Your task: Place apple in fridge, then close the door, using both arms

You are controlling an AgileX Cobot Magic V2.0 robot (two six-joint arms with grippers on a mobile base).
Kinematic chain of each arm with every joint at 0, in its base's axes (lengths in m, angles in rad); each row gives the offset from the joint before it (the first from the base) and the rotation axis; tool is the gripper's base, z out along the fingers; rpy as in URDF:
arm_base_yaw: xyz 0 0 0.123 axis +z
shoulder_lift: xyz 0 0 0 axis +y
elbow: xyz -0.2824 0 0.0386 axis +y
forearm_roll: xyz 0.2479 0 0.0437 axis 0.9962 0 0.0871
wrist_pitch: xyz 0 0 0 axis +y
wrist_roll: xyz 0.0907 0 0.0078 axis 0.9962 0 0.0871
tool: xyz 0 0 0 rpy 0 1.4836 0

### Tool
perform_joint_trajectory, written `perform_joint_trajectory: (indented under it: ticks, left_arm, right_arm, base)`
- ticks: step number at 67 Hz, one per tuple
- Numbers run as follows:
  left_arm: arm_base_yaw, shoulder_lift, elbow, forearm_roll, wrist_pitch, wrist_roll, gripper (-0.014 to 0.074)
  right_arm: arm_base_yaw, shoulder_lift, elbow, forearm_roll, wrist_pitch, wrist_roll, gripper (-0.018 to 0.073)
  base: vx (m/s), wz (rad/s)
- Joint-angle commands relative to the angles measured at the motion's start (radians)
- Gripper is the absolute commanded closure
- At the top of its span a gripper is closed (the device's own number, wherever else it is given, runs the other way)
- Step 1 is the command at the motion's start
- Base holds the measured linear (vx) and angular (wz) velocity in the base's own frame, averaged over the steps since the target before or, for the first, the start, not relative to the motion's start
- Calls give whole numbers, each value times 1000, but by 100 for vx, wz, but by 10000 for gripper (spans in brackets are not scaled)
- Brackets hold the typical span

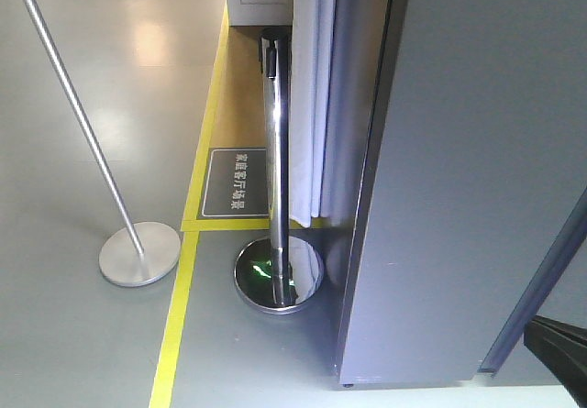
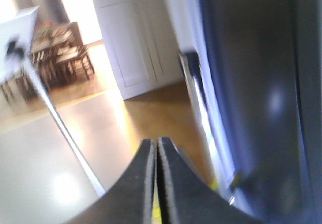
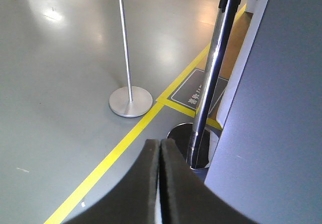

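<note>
The apple is out of view in all three views. The fridge [image 1: 468, 179] shows as a tall dark grey face filling the right of the front view; its inside is hidden. I cannot single out the door. The same grey face [image 3: 274, 133] stands close on the right of my right gripper [image 3: 160, 144], which is shut with nothing between its fingers. My left gripper [image 2: 156, 143] is also shut and empty, with the blurred dark fridge face [image 2: 251, 83] to its right. A black arm part [image 1: 561, 358] shows at the front view's bottom right corner.
A chrome pole [image 1: 274, 151] on a shiny round base [image 1: 278, 278] stands right beside the fridge's left edge. A second pole leans to a matt round base [image 1: 139, 254] further left. A yellow floor line [image 1: 179, 307] and a dark floor sign [image 1: 236, 182] lie between them. White curtain [image 1: 312, 96] hangs behind.
</note>
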Motion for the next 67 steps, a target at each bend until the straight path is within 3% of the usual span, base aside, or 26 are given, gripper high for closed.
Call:
perform_joint_trajectory:
  ticks: [1, 19, 38, 42, 63, 67]
  left_arm:
    - [2, 6, -28, 68, 19, 6, 604]
    - [2, 6, -28, 73, -76, 6, 604]
    - [2, -7, -28, 397, -311, 4, 604]
    - [2, -20, -28, 427, -324, 4, 604]
    - [2, -67, -28, 425, -332, 4, 604]
    - [1, -77, -28, 380, -319, 2, 604]
  right_arm:
    - [-5, 7, -25, 47, -32, -9, 565]
    - [-5, 7, -25, 47, -32, -9, 565]
    - [-5, 7, -25, 47, -32, -9, 565]
    - [-5, 7, -25, 47, -32, -9, 565]
    - [-5, 7, -25, 47, -32, -9, 565]
    - [-5, 7, -25, 47, -31, -9, 565]
  base:
    - [0, 0]
    - [0, 0]
    - [0, 0]
    - [0, 0]
    - [0, 0]
    - [0, 0]
